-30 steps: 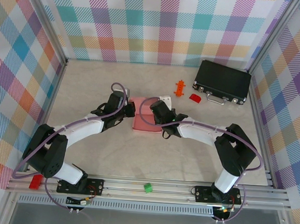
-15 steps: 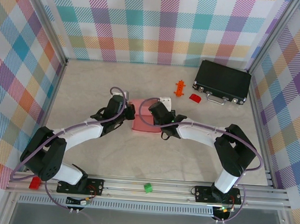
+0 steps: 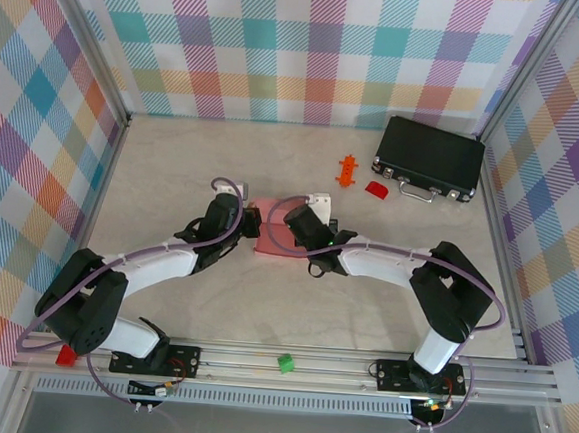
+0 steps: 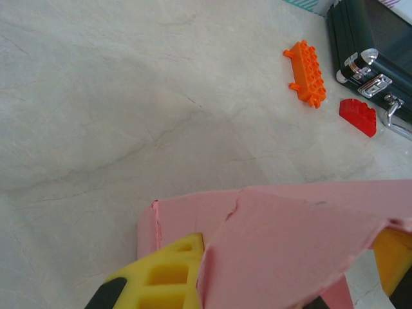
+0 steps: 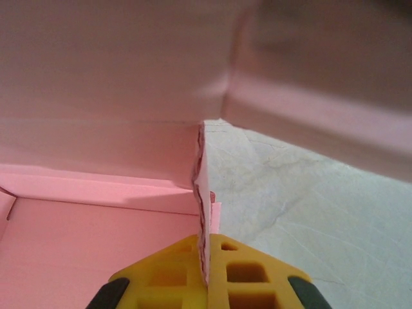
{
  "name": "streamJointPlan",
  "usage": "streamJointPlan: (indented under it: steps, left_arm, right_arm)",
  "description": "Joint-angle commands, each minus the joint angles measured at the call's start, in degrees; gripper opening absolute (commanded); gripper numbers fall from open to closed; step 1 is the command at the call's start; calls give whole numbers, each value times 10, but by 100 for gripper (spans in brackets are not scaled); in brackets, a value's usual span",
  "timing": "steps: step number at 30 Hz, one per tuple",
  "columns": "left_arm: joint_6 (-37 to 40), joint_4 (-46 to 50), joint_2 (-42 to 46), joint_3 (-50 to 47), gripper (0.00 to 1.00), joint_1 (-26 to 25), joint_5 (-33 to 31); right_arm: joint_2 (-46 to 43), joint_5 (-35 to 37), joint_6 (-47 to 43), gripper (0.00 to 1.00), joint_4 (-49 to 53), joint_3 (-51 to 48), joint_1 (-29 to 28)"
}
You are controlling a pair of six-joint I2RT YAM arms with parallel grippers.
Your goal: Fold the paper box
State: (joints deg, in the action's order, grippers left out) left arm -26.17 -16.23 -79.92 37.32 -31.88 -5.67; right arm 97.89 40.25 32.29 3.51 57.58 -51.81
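Observation:
The salmon-pink paper box (image 3: 274,234) lies mid-table between my two grippers. My left gripper (image 3: 246,219) is at its left side, shut on a pink flap (image 4: 290,244); one yellow finger (image 4: 161,280) shows beside the card and the other is hidden behind it. My right gripper (image 3: 298,221) is at the box's right side. In the right wrist view its yellow fingers (image 5: 167,277) pinch an upright wall (image 5: 201,193) of the box edge-on, at the gripper (image 5: 207,261). The box floor (image 5: 96,244) lies to the left of that wall, and another flap (image 5: 309,109) hangs overhead.
A black hard case (image 3: 429,159) with metal latches sits at the back right. An orange brick (image 3: 347,170) and a small red block (image 3: 376,189) lie just left of it. A green block (image 3: 285,363) and a red block (image 3: 66,355) rest on the front rail.
The left wrist has drifted slightly toward the near edge. The right gripper finished closing on the wall.

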Motion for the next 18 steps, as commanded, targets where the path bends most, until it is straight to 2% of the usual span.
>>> streamJointPlan:
  steps: [1,8,18]
  left_arm:
    - [-8,31,2,-27,4,-13,15]
    - [-10,26,8,-42,5,-15,21]
    - [-14,19,14,-52,11,-20,32]
  right_arm:
    - [6,-6,17,6,4,-15,-10]
    - [8,-4,30,7,10,-19,-14]
    - [16,-2,37,14,23,-5,-22]
